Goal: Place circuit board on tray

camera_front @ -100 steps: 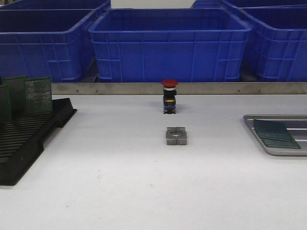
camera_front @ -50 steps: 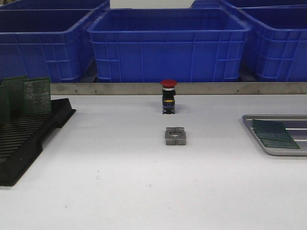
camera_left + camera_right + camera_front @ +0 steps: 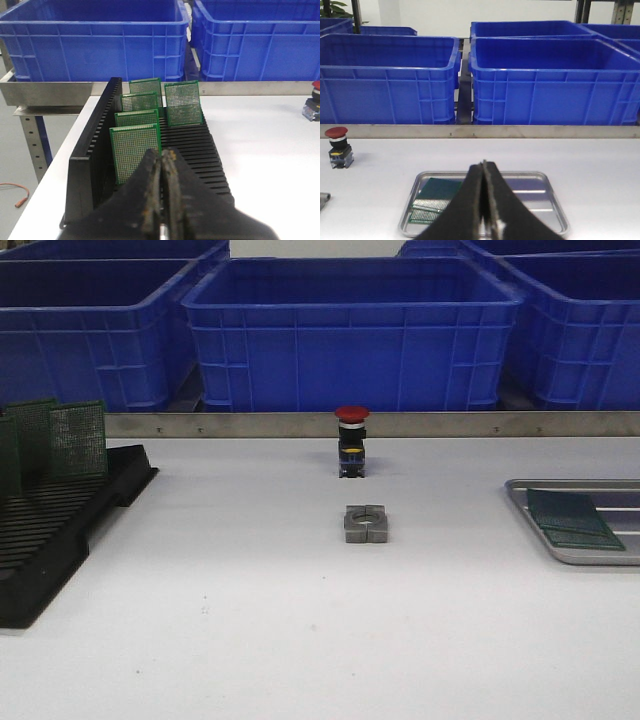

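Note:
Several green circuit boards (image 3: 135,150) stand upright in the black slotted rack (image 3: 200,145) at the table's left (image 3: 60,530). My left gripper (image 3: 161,153) is shut and empty, just short of the nearest board. The silver tray (image 3: 575,558) lies at the right edge of the table with green circuit boards (image 3: 572,518) lying flat on it. In the right wrist view the boards (image 3: 437,200) rest overlapped on one side of the tray (image 3: 535,200). My right gripper (image 3: 483,164) is shut and empty in front of the tray. Neither gripper shows in the front view.
A red-capped push button (image 3: 352,440) and a grey metal block (image 3: 366,523) stand mid-table. Blue plastic bins (image 3: 350,330) line the back behind a metal rail (image 3: 450,424). The rack sits close to the table's left edge.

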